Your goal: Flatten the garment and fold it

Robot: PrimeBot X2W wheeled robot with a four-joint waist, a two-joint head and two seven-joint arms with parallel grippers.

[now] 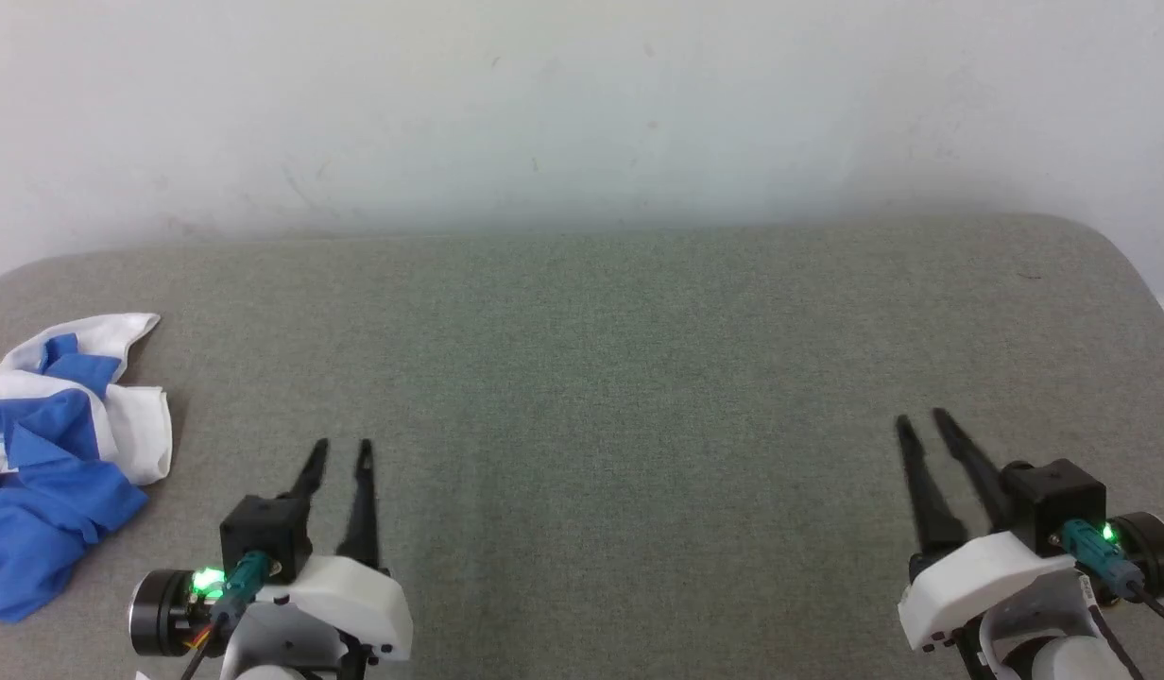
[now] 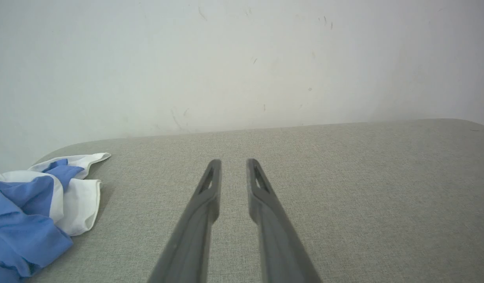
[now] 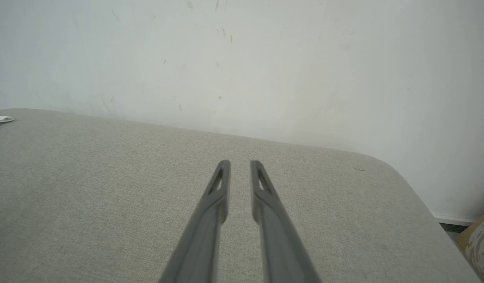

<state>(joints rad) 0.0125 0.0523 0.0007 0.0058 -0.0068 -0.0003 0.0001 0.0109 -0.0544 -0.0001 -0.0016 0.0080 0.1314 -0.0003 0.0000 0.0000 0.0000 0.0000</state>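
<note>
While garment [image 1: 58, 453] lies crumpled far left on grey table [image 1: 582, 378], left claw [image 1: 342, 446], right claw [image 1: 921, 417] slightly parted, empty

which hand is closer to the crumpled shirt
Left. The left hand sits just to the right of the crumpled garment at the left edge of the table, not touching it. The right hand is far across it, near its right side.

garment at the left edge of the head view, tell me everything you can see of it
The garment is soft, thin-looking cloth in white and royal blue, crumpled in a loose heap, not flattened. A white flap points toward the wall; blue folds lie nearer the robot. It rests on the grey woven surface, cut off by the picture's left edge. The left tool is apart from it.
</note>
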